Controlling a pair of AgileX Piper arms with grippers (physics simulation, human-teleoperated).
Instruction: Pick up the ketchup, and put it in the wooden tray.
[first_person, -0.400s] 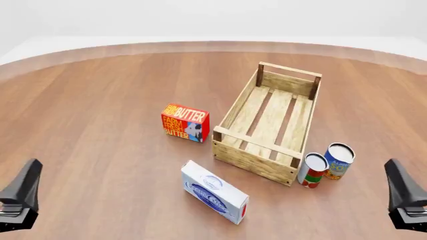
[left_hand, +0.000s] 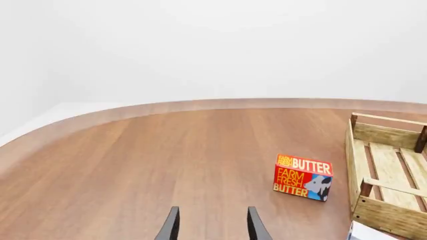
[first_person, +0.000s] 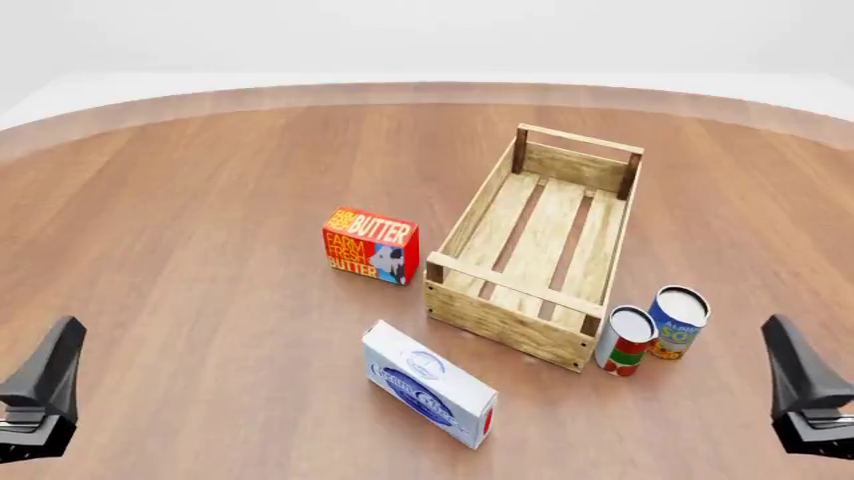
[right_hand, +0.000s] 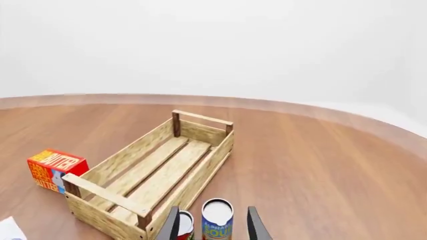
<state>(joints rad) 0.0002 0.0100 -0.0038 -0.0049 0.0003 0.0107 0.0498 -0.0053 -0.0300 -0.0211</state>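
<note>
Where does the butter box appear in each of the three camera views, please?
Front view: the butter box stands left of the wooden tray.
Left wrist view: the box sits beside the tray's end.
Right wrist view: the box shows at the picture's edge, beside the tray.
Shared landmark: the wooden tray.
</note>
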